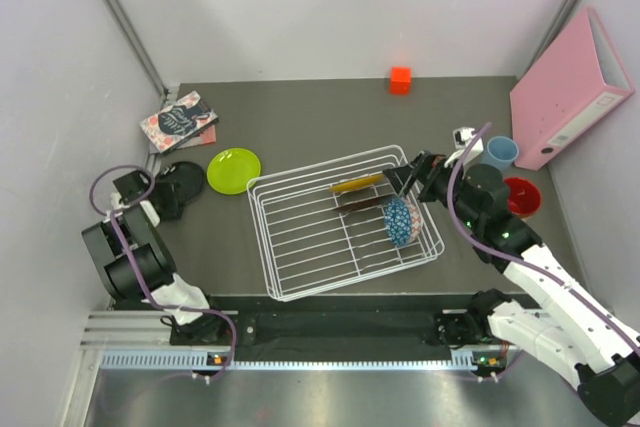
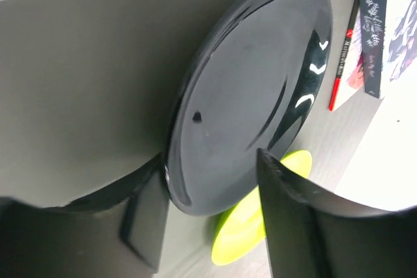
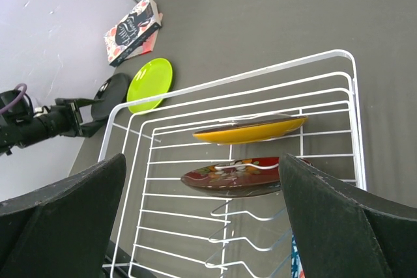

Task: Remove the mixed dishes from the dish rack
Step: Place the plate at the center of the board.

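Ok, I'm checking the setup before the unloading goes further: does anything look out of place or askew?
The dish rack sits askew, turned out of line with the edges of the table. The pink binder lies at a slant by the right wall. Nothing looks spilled or broken.

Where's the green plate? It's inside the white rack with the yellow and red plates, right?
Not quite. The lime green plate lies on the table outside the dish rack, near the black plate. The yellow plate and reddish plate do stand in the rack, as the top external view shows.
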Robot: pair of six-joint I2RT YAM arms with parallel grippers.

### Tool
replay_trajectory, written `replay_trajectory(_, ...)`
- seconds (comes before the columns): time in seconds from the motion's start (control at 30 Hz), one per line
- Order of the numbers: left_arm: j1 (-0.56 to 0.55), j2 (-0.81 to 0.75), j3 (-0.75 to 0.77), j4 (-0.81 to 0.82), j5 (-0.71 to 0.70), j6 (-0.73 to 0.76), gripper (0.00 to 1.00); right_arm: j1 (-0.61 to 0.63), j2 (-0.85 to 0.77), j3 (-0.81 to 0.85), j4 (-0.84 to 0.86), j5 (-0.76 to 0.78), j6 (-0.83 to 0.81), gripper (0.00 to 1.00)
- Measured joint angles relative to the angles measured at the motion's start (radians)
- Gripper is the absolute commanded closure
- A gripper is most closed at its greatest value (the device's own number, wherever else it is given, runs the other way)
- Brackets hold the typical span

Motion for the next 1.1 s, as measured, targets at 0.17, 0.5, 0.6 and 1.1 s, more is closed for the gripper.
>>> replay_trajectory(0.17, 0.000, -0.034, 0.033, -0.135, -0.001, 0.013, 0.30, 0.000, 0.005, 0.000, 0.004, -0.006, 0.003, 0.00)
replay_trajectory(0.5, 0.000, -0.164, 0.066, -0.421, -0.001, 0.013, 0.27, 0.000, 0.051, -0.015, 0.028, -0.045, 0.019, 0.00)
replay_trajectory(0.6, -0.004, -0.253, 0.059, -0.468, 0.014, 0.010, 0.27, 0.000, 0.052, -0.014, 0.032, -0.052, 0.019, 0.00)
replay_trajectory(1.1, -0.558, -0.533, 0.308, -0.436, -0.143, 0.118, 0.30, 0.000, 0.056, 0.020, -0.006, 0.006, 0.003, 0.00)
